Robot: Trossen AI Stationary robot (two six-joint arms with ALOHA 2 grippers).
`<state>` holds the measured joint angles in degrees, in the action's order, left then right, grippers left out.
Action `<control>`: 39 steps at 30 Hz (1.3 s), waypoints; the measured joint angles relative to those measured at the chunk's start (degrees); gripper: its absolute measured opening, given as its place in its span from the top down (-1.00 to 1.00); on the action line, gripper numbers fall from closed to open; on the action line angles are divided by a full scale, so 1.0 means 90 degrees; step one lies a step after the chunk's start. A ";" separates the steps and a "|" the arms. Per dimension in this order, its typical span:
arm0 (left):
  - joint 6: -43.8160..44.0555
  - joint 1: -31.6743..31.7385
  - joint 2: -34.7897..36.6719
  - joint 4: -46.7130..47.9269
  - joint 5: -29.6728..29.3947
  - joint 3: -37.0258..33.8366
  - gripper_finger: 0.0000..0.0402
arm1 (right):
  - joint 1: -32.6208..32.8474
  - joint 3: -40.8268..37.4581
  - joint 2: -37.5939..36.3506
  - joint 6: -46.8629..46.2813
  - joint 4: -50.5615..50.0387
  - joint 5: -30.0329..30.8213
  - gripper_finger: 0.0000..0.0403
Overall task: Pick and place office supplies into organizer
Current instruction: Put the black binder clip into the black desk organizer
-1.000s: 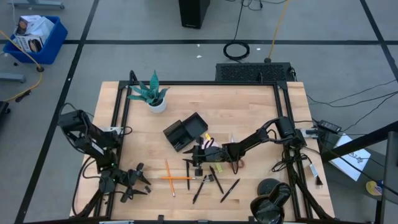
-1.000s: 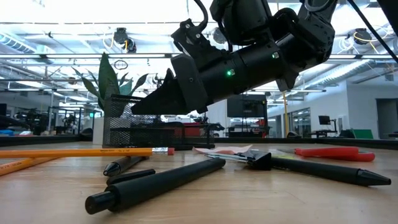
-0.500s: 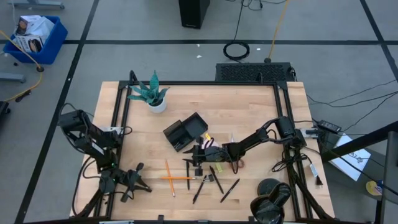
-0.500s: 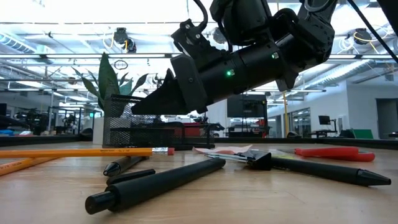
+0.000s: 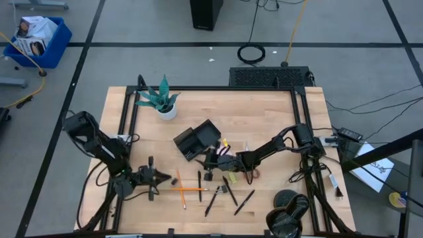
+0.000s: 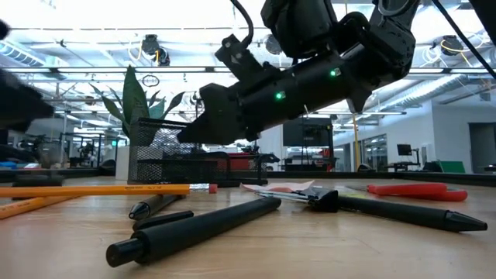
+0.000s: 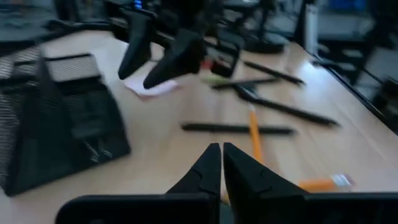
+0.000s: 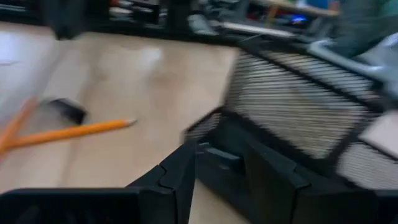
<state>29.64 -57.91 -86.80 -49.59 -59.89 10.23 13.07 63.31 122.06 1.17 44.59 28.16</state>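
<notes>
Organizer [image 5: 197, 140] sits mid-surface, near the right end effector [image 5: 210, 163], whose fingers stand apart and seemingly empty, probably for a drop. Left end effector [image 5: 173, 177], pressed together, empty, nears the front-edge pencils [image 5: 188, 189] and pens [image 5: 243, 202].

The high view hangs above the worktop [image 5: 264, 112] and looks straight down, far enough off to take in both arms and the floor around. The low view sits at worktop height at the near edge, facing level toward the far room, very close to a black pen [image 6: 194, 229] and an orange pencil [image 6: 93, 189]. The left wrist view looks from the left side across the worktop toward the right arm, with the black mesh organizer [image 7: 56, 118] close by. The right wrist view faces the opposite way, almost against that organizer [image 8: 298, 112]. All four views share the organizer [image 5: 196, 139] and the pencils beside it.
</notes>
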 joint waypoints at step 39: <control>-0.0025 0.1428 0.0806 -0.0504 0.1285 0.0005 -0.36 | 0.0194 0.1306 0.0505 0.0342 -0.1314 -0.2843 -0.14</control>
<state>29.42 -45.05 -79.54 -54.13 -48.32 10.28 14.81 75.07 126.61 4.25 32.76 2.58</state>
